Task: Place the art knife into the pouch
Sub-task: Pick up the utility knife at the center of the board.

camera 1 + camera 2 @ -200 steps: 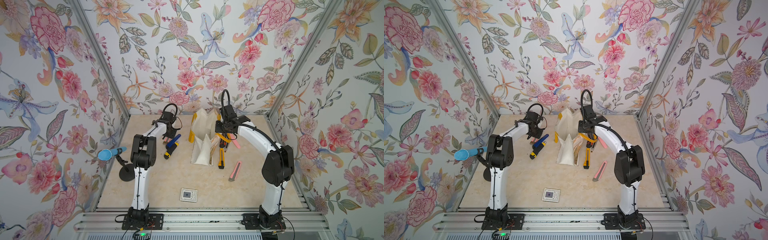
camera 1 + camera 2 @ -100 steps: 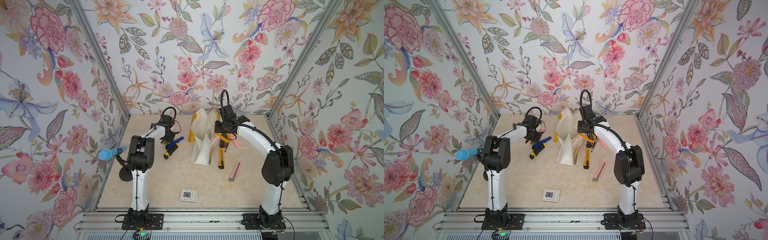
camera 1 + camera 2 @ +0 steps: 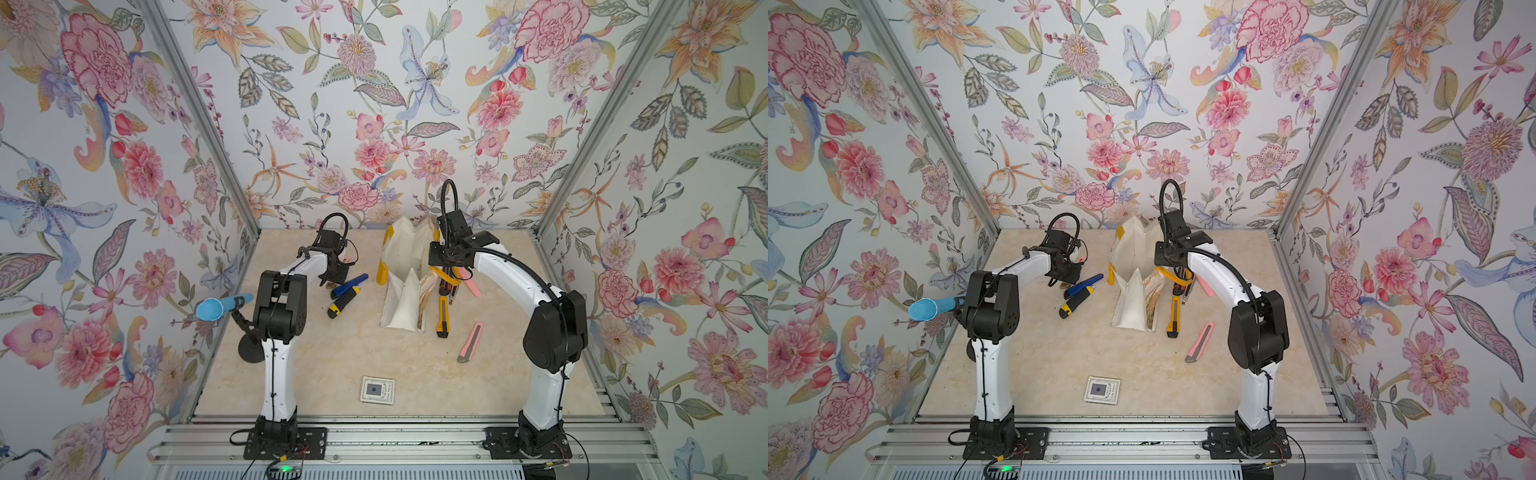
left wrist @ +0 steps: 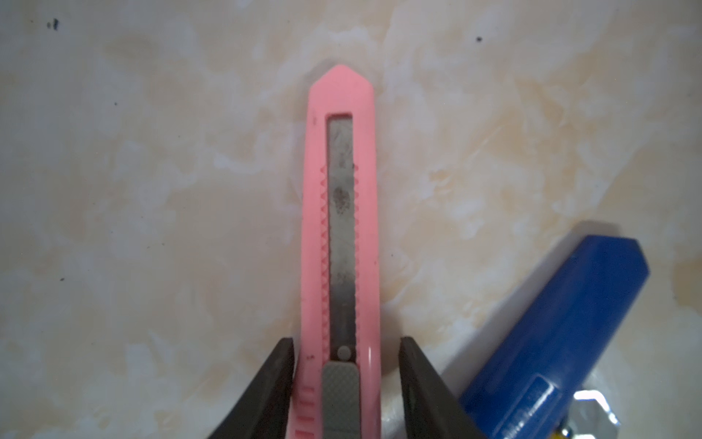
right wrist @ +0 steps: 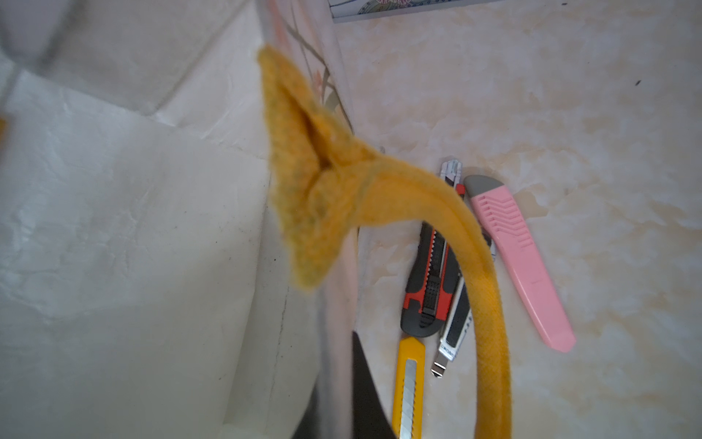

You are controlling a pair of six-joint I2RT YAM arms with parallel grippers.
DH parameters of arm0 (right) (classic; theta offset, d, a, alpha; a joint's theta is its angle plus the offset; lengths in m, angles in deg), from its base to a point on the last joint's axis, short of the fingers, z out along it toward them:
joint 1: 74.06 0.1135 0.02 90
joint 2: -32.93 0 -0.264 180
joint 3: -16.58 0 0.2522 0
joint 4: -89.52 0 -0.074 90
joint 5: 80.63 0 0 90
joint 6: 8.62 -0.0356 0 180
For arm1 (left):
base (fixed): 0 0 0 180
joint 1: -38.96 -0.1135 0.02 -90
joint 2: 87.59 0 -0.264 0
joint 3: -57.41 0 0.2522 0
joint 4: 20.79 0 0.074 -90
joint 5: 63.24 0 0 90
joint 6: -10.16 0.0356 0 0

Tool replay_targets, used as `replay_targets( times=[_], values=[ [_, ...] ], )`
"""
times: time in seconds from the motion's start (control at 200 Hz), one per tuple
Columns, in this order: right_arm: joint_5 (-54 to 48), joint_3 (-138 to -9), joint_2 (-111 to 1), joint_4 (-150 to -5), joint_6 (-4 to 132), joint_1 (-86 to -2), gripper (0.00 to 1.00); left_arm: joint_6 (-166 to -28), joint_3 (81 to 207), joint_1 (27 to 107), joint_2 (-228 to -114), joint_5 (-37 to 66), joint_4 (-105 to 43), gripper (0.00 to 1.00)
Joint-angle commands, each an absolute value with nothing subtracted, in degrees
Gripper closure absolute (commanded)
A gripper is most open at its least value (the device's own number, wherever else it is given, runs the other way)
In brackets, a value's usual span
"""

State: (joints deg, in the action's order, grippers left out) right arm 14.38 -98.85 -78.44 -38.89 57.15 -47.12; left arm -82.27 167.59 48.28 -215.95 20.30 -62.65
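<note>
The pouch (image 3: 401, 266) (image 3: 1133, 266) is an off-white bag standing open mid-table, with yellow rope handles (image 5: 418, 213). My right gripper (image 3: 441, 258) (image 5: 334, 380) is shut on the pouch's (image 5: 133, 228) right rim and holds it up. A pink art knife (image 4: 342, 228) lies flat on the table. My left gripper (image 4: 346, 342) is open and straddles its slider end; one finger touches the knife and the other stands a little off it. In both top views the left gripper (image 3: 332, 270) (image 3: 1065, 270) covers this knife except for a pink tip (image 3: 347, 260).
A blue knife (image 3: 349, 284) (image 4: 562, 342) and a black-yellow knife (image 3: 343, 301) lie beside the left gripper. Right of the pouch lie red-black (image 5: 429, 285), silver (image 5: 452, 330), yellow (image 3: 442, 316) and two pink knives (image 3: 469, 341) (image 5: 520, 266). A card (image 3: 377, 390) lies near the front. A blue microphone (image 3: 220, 307) stands at the left.
The left gripper has come down and nearer, over the pink knife. The blue knife has turned a little flatter. The right arm and the pouch have not moved.
</note>
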Motion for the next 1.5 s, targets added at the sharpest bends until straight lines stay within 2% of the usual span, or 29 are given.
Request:
replay_targets(
  times=[0.0,0.12,0.28,0.345,1.121,1.496],
  values=[
    [15.3,-98.4,-79.5,-38.6,56.8,-46.6,1.00,-83.0,166.8,47.1,-220.3,16.7,-64.9,0.54],
    [15.5,-98.5,-79.6,-38.6,56.7,-46.6,1.00,-82.5,168.4,46.8,-221.7,16.0,-66.9,0.56],
    [15.5,-98.6,-79.6,-38.6,56.7,-46.6,1.00,-82.2,170.8,46.6,-222.9,16.3,-69.0,0.71],
    [15.6,-98.5,-79.5,-38.6,56.6,-46.6,1.00,-82.3,170.7,46.7,-222.2,15.8,-68.8,0.73],
    [15.2,-99.0,-79.9,-38.6,56.9,-45.9,1.00,-84.3,181.8,46.9,-207.7,12.2,-71.7,0.77],
    [14.4,-101.0,-81.6,-38.7,57.3,-44.2,1.00,-85.9,193.0,53.5,-199.5,6.4,-74.0,0.75]
  ],
)
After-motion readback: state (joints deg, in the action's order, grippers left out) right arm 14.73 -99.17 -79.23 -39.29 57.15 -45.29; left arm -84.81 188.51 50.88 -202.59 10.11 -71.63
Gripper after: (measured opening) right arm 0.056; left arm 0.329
